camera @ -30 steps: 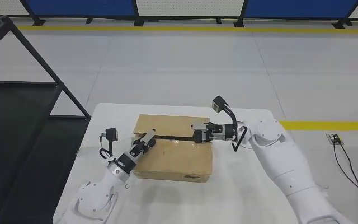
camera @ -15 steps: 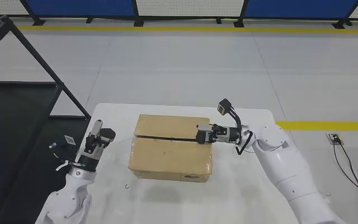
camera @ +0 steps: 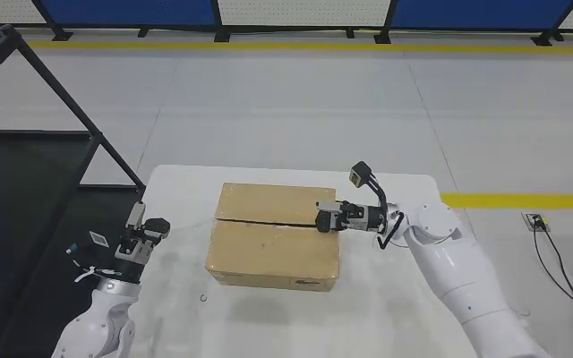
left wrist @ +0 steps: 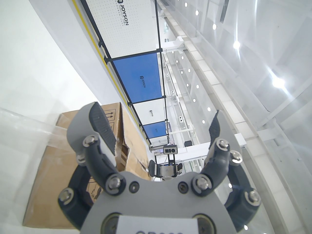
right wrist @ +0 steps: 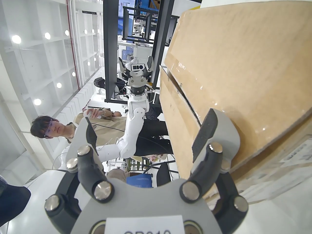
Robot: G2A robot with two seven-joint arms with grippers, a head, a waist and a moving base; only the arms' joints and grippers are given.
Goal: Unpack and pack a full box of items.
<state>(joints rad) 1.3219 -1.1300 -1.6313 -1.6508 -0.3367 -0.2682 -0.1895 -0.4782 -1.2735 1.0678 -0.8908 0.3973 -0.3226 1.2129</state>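
**Top view.**
- Counter (camera: 385, 295): white, rounded corners, standing on a pale grey floor (camera: 295, 107).
- Box (camera: 273, 242): brown cardboard, at the counter's middle, flaps down, with a seam running across its upper face.
- Right tool (camera: 322, 217): at the box's edge on the robot's right, level with the seam.
- Left tool (camera: 143, 228): at the counter's edge on the robot's left, well apart from the box.
- Room: a yellow line (camera: 269, 45) crosses the floor's far side, with blue panels (camera: 125, 11) behind it. A black frame (camera: 63, 98) stands beside the counter on the left.

**Left wrist view.**
- Left tool (left wrist: 157, 116): fingers spread wide, nothing between them (aimed up toward the far wall and the ceiling lights (left wrist: 236, 44)).
- Box: one corner shows beyond one finger, on the white counter.

**Right wrist view.**
- Right tool (right wrist: 148, 122): fingers spread, pinching nothing.
- One finger (right wrist: 207, 132) lies over the box's upper face just beside the seam, where the flaps gape slightly; contact cannot be told.
- The other finger is up in the open air, above the box.
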